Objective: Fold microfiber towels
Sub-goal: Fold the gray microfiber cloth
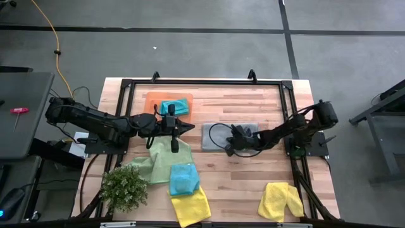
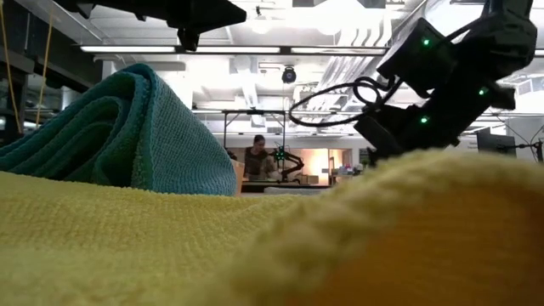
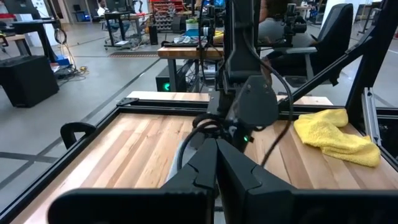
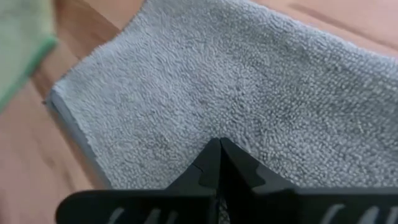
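Resting fingers pressed together on the grey towel (image 1: 217,135) near mid-table, right gripper (image 1: 235,134) pinching nothing visible. Hovering with fingers pressed together above the wood between the orange tray (image 1: 152,99) and the light green towel (image 1: 159,161), left gripper (image 1: 188,127). Lying folded on the tray, one teal towel (image 1: 174,107); another teal towel (image 1: 184,178) overlapping a yellow towel (image 1: 190,204) at the front edge, beside a small plant (image 1: 124,187). Crumpled at front right, second yellow towel (image 1: 280,201).

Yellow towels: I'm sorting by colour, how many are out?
2: one yellow towel at the table's near edge beneath the blue one, another near the right corner; more may be hidden.
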